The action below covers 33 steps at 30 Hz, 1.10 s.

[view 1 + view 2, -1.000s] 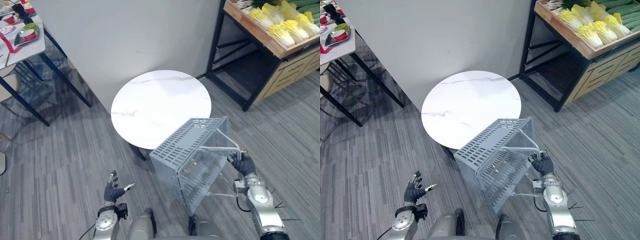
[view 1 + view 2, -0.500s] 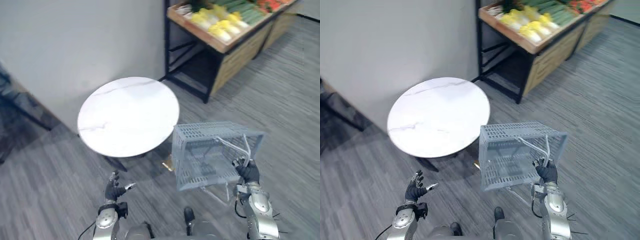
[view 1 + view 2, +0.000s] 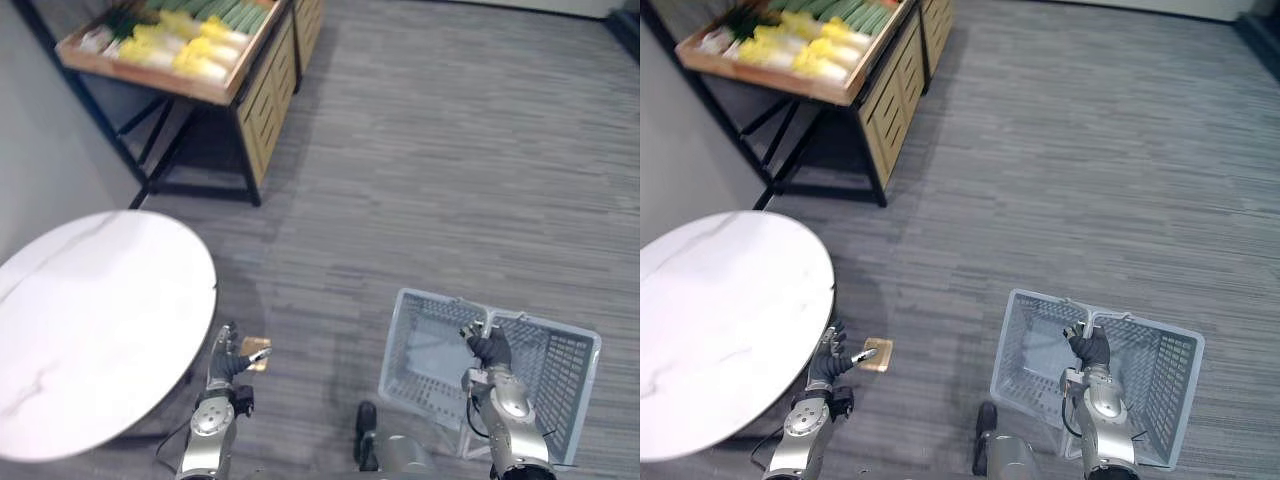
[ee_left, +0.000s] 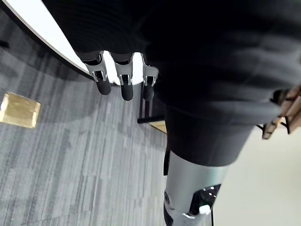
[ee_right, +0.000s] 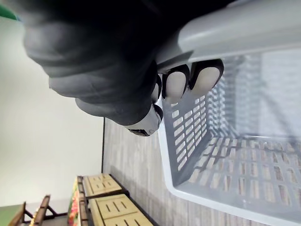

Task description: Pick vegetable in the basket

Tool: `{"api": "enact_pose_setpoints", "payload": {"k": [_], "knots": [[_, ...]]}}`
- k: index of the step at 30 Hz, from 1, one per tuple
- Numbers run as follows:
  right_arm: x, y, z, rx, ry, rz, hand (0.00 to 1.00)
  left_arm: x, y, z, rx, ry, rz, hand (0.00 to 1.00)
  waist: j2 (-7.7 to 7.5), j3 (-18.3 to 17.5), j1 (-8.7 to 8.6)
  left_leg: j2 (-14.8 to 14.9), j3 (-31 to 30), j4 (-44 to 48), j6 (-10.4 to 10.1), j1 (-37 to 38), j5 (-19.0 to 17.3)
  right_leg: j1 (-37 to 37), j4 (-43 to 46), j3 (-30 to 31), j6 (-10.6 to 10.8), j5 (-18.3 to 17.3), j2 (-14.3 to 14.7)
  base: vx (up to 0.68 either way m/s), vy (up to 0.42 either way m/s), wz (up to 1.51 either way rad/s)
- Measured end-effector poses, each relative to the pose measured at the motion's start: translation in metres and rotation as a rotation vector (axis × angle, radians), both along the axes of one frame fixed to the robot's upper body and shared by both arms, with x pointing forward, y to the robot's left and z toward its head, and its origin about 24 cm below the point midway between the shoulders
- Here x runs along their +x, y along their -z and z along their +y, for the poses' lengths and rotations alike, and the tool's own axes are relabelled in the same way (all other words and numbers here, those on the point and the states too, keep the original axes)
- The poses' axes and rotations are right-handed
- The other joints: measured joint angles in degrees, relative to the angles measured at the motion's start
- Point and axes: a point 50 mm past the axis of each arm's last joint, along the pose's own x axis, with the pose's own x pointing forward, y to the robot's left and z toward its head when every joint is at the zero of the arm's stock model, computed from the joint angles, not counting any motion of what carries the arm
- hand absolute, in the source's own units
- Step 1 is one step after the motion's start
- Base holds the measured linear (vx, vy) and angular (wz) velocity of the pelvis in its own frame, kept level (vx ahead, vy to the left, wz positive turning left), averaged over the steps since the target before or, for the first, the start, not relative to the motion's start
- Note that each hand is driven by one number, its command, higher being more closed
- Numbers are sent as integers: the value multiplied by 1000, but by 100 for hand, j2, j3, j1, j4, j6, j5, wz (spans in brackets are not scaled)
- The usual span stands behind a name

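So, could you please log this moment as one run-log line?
right hand: shut on grey slatted plastic basket | contents: none seen | left hand: open, idle

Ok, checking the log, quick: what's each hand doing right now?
Left hand: open, holding nothing.
Right hand: shut on the basket handle.

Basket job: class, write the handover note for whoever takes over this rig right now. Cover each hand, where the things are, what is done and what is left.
Right hand: shut on the handle of the grey basket, held low at the robot's right. No vegetable shows in it.
Left hand: open and holds nothing, beside the round white table.
Vegetables: on the wooden stand, far ahead to the left.
Done: basket in hand.
Left: reach the stand, pick a vegetable, put it in the basket.
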Motion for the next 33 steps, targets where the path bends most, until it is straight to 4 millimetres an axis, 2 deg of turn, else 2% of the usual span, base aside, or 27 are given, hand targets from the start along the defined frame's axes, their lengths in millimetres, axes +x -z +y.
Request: {"api": "enact_pose_setpoints", "payload": {"k": [1, 2, 3, 4, 6, 7, 8, 9, 10, 11, 12, 13, 14, 15, 16, 17, 18, 20, 23, 25, 27, 28, 29, 30, 31, 32, 33], "knots": [[4, -3, 2, -2, -16, -12, 100, -2, 1, 1, 3, -9, 3, 0, 22, 16, 98, -330, -384, 100, -239, -289, -320, 41, -13, 191, -42, -25, -38, 242, 22, -94], [8, -6, 5, -2, -34, -26, 100, -2, 0, 2, 8, -20, 0, 0, -42, 98, 207, -726, -664, -2, -358, -656, -608, 140, -98, 366, -69, -26, -75, 192, -7, -66], [10, -7, 6, -3, -43, -31, 100, -5, 1, 3, 11, -26, 7, 0, -59, 123, 251, -885, -738, -173, -399, -805, -665, 212, -172, 420, -72, -24, -82, 240, 11, -65], [14, -10, 7, -5, -60, -42, 100, -11, 3, 6, 17, -37, 19, 0, 13, 133, 370, -1158, -766, -812, -439, -961, -681, 364, -282, 556, -68, -44, -87, 309, 50, -53], [23, -17, 12, -21, -98, -65, 100, -16, -1, 11, 30, -68, 5, 0, 38, 180, 488, -1643, -889, -2445, -712, -1185, -506, 567, -465, 681, 6, -115, -97, 276, 74, -40], [26, -19, 14, -24, -106, -75, 100, -17, -3, 14, 35, -79, -5, 0, 81, 167, 492, -1754, -941, -2927, -829, -1199, -381, 611, -528, 690, 29, -130, -93, 246, 96, -26], [33, -25, 17, -31, -124, -96, 100, -18, -9, 20, 46, -106, -30, 0, 141, 175, 536, -1865, -990, -3854, -1051, -1224, -132, 705, -648, 760, 105, -179, -28, 325, 137, -48], [36, -28, 18, -37, -134, -106, 100, -18, -12, 26, 57, -136, -44, 0, 258, 117, 673, -1833, -1028, -4170, -943, -1212, 224, 736, -656, 940, 169, -284, 57, 337, 151, -64], [36, -28, 19, -37, -139, -106, 100, -19, -13, 30, 64, -159, -47, 0, 221, 107, 755, -1853, -1022, -4143, -764, -1172, 380, 788, -616, 1024, 191, -380, 43, 407, 186, -64], [36, -27, 21, -32, -145, -106, 100, -21, -14, 35, 71, -182, -48, 0, 116, 73, 796, -1931, -1002, -4039, -631, -1165, 454, 786, -478, 1115, 283, -555, -40, 456, 213, -36], [35, -26, 24, -21, -146, -102, 100, -28, -12, 39, 77, -202, -32, 0, -36, 25, 787, -2101, -974, -3946, -414, -1085, 405, 751, -92, 1144, 464, -911, -216, 593, 242, -25], [34, -24, 26, -18, -153, -98, 100, -31, -10, 40, 74, -212, -21, 0, -162, 0, 763, -2254, -870, -3792, -93, -952, 194, 452, 946, 1141, 804, -1238, -368, 493, 191, -14], [34, -24, 27, -22, -161, -97, 100, -31, -10, 39, 68, -213, -21, 0, -163, 1, 752, -2279, -830, -3658, -3, -881, 69, 206, 1703, 1145, 992, -1305, -431, 601, 195, -9], [32, -21, 29, -21, -167, -88, 100, -32, -9, 38, 66, -209, -17, 0, -181, 13, 734, -2342, -759, -3488, 143, -632, -153, -258, 3166, 1153, 1559, -1117, -576, 500, 151, 3], [31, -18, 31, -19, -171, -75, 100, -31, -9, 38, 68, -207, -16, 0, -192, 27, 685, -2394, -772, -3441, 225, -355, -327, -529, 4037, 1131, 1647, -898, -705, 626, 160, 6], [30, -14, 35, -19, -182, -58, 100, -29, -10, 38, 70, -203, -23, 0, -198, 36, 653, -2456, -785, -3493, 280, 80, -509, -739, 4831, 885, 1289, -853, -913, 533, 95, 11], [30, -14, 38, -19, -201, -55, 100, -29, -10, 38, 70, -202, -23, 0, -163, 52, 593, -2457, -818, -3602, 318, 430, -612, -841, 5057, 592, 941, -870, -1069, 529, 80, 4], [31, -16, 43, -18, -222, -71, 100, -24, -15, 38, 73, -199, -49, 0, -171, 45, 527, -2442, -922, -3943, 286, 976, -756, -1215, 4750, 188, 633, -988, -1145, 481, 23, 10], [32, -22, 39, -23, -208, -96, 100, -11, -20, 35, 69, -178, -83, 0, -181, 36, 322, -2380, -1213, -4241, 159, 1327, -907, -1567, 2665, -89, 648, -823, -1068, 514, -59, 52], [32, -23, 30, -30, -176, -99, 100, -2, -19, 31, 71, -152, -80, 0, -255, 41, 247, -2400, -1550, -4407, -21, 1666, -1017, -1540, 298, 84, 924, 199, -1010, 540, -152, 73], [28, -19, 27, -30, -165, -82, 100, -4, -18, 34, 96, -142, -65, 0, -400, 21, 151, -2454, -1884, -4367, -259, 2016, -1193, -1506, -66, 420, 891, 478, -1083, 603, -261, 90], [22, -15, 21, -36, -147, -63, 100, -7, -14, 33, 103, -136, -41, 0, -337, -15, 124, -2337, -2133, -4086, -383, 2096, -1387, -1534, 427, 531, 781, 1050, -993, 612, -304, 80], [19, -13, 18, -39, -137, -52, 100, -8, -11, 31, 96, -134, -31, 0, -241, -27, 150, -2236, -2233, -3880, -397, 2085, -1401, -1552, 684, 477, 753, 1022, -914, 615, -311, 52], [18, -13, 17, -45, -138, -45, 100, -13, -6, 27, 82, -137, -12, 0, 11, -69, 180, -1924, -2424, -3172, -455, 1825, -1360, -1467, 928, 284, 567, 663, -742, 616, -282, 27], [19, -14, 17, -44, -141, -49, 100, -16, -4, 25, 73, -141, -2, 0, 145, -72, 173, -1730, -2550, -2361, -658, 1493, -1178, -1334, 1027, 97, 464, 437, -568, 738, -375, 30], [18, -13, 18, -44, -143, -45, 100, -17, -2, 21, 53, -153, 1, 0, 281, -60, 181, -1463, -2610, -1198, -843, 1026, -598, -1047, 994, -54, 371, 260, -355, 617, -305, 23], [17, -12, 18, -44, -143, -44, 100, -17, -1, 20, 48, -155, 3, 0, 304, -56, 181, -1399, -2608, -947, -881, 893, -386, -959, 970, -103, 351, 223, -304, 609, -281, 16]]}}
